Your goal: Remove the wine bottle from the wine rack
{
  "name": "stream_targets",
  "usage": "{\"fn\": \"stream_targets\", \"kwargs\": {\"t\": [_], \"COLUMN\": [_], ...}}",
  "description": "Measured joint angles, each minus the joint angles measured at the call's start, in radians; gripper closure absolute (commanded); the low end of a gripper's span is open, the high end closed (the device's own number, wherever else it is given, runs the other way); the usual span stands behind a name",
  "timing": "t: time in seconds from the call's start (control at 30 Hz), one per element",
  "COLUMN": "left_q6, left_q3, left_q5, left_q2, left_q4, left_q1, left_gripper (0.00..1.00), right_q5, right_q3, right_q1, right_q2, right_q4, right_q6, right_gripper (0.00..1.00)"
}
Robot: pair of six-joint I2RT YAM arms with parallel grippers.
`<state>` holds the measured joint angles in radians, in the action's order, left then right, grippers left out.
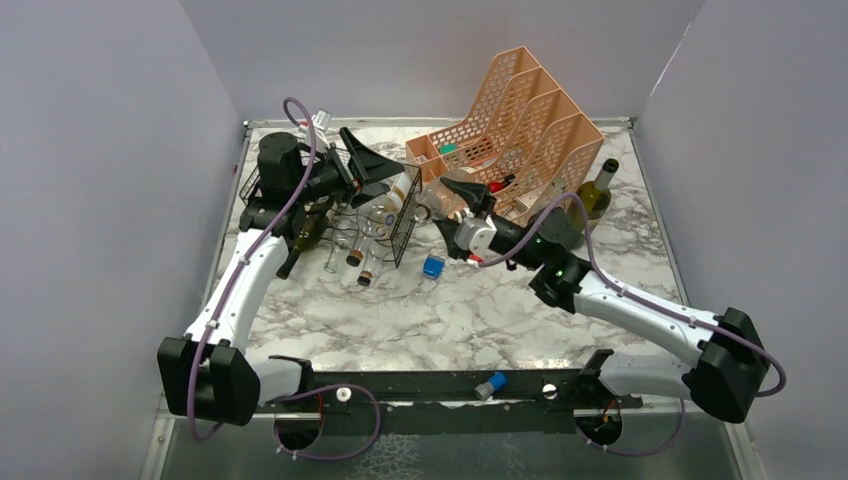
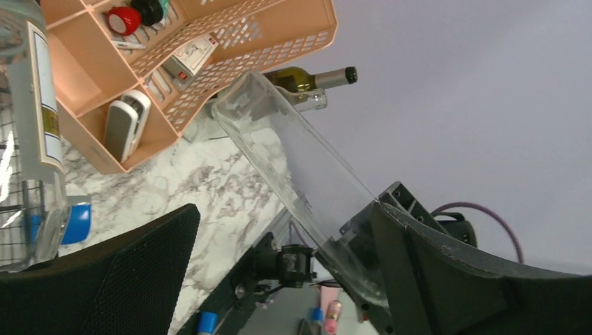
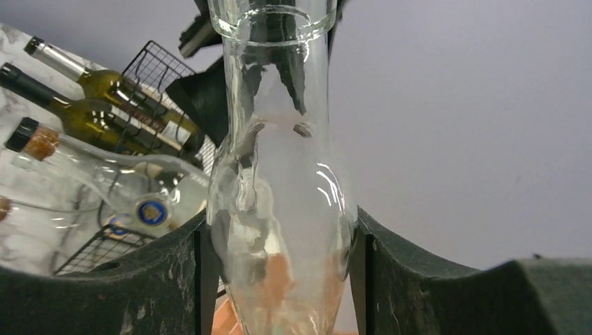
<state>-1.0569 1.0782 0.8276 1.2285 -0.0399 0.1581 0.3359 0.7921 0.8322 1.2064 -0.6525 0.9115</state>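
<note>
The black wire wine rack (image 1: 402,228) stands at the back left and holds several bottles, green and clear (image 3: 105,118). My right gripper (image 1: 452,200) is shut on a clear glass wine bottle (image 1: 428,196) just off the rack's right side. In the right wrist view both pads of the right gripper (image 3: 279,223) press the bottle's body (image 3: 279,139). Its open neck points up toward the left arm. My left gripper (image 1: 372,165) hovers over the rack's top right corner, open. In the left wrist view, nothing sits between the wide-apart fingers of the left gripper (image 2: 286,209).
A peach perforated file organizer (image 1: 520,130) with small items stands at the back, right behind the right gripper. A green bottle (image 1: 598,188) is at the far right. A blue cap (image 1: 433,266) lies to the right of the rack's front right corner. Grey walls close in three sides.
</note>
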Motion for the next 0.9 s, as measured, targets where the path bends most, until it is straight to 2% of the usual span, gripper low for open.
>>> {"fn": "stream_targets", "kwargs": {"t": [0.1,0.23,0.43,0.73,0.9], "left_q6": [0.070,0.142,0.186,0.203,0.208], "left_q3": [0.028,0.058,0.059,0.059,0.059], "left_q5": [-0.010,-0.026,-0.037,-0.037,-0.037], "left_q2": [0.000,0.000,-0.002,-0.002,-0.002], "left_q4": [-0.042,-0.085,-0.118,-0.125,-0.129], "left_q1": [0.000,0.000,0.000,0.000,0.000], "left_gripper": [0.01,0.01,0.01,0.01,0.01], "right_q5": [-0.082,-0.177,-0.295,-0.476,-0.515], "right_q3": [-0.002,-0.026,-0.135,-0.271,-0.325], "right_q1": [0.000,0.000,0.000,-0.024,-0.121], "right_q2": [-0.050,-0.129,-0.270,-0.274,-0.237], "right_q4": [0.090,0.217,0.344,0.343,0.281], "right_q6": [-0.128,-0.309,-0.550,-0.729,-0.826], "right_gripper": [0.66,0.76,0.76,0.75,0.76]}}
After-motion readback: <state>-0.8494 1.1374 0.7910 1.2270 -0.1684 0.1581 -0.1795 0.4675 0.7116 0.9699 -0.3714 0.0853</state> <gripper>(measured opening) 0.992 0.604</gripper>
